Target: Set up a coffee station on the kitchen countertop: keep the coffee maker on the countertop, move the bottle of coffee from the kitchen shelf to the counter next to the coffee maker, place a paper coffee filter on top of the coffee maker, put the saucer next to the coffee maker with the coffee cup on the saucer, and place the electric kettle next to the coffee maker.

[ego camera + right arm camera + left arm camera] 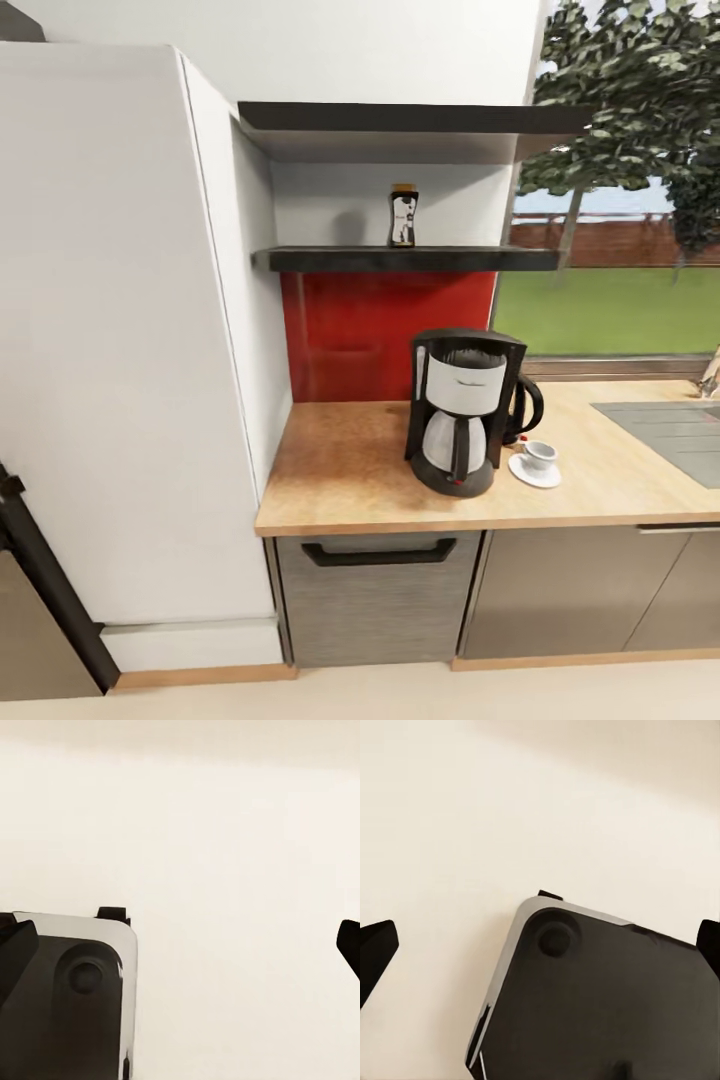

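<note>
coffee maker on table, cup on saucer, kettle behind, bottle of coffee still on kitchen shelf, no filter seen; my jaws spread, empty.

Count from my head cam: one coffee maker, one electric kettle behind it, one coffee cup on one saucer, one bottle of coffee. Two black shelves: kitchen shelf and an upper shelf. One kitchen countertop, one drawer handle.
</note>
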`<state>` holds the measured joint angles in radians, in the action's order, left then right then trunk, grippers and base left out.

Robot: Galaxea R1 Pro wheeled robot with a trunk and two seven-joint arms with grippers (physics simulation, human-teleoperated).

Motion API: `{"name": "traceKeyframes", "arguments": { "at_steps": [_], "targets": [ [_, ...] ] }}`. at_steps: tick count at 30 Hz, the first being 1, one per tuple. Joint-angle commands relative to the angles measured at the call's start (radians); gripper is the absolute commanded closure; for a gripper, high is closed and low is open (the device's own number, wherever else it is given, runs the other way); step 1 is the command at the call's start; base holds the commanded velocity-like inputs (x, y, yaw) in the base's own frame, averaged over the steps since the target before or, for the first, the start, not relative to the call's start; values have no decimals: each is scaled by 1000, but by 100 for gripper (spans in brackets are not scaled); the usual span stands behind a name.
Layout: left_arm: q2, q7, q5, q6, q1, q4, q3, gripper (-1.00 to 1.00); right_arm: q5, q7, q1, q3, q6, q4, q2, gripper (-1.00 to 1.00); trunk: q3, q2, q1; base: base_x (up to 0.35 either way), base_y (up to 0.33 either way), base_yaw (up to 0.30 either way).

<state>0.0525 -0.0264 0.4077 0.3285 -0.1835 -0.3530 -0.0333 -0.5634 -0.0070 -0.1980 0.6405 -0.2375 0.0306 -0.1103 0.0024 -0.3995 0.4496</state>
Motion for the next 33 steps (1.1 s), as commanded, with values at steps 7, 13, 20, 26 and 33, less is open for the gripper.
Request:
{"name": "traceKeyframes", "arguments": {
  "at_steps": [7,13,20,26,33],
  "targets": [
    [1,-3,10,4,-1,0,-4,-100,-6,-1,-1,8,-5,3,1,-100,0,-1,0,0,342,-2],
    [1,-3,12,5,-1,1,-3,-100,-6,-1,-1,8,-5,3,1,-100,0,-1,0,0,216,0],
    [0,-3,13,6,-1,8,-3,-100,-5,-8,-1,9,-2,3,5,-100,0,-1,0,-43,9,0],
    [1,-3,17,6,-1,3,-4,-100,-1,-8,-1,10,0,3,9,-100,0,-1,0,-43,-25,0],
    [5,-2,21,4,-1,-11,-2,-100,-3,-12,-1,8,7,2,10,-100,0,-1,0,-5,-13,0]
  ]
}}
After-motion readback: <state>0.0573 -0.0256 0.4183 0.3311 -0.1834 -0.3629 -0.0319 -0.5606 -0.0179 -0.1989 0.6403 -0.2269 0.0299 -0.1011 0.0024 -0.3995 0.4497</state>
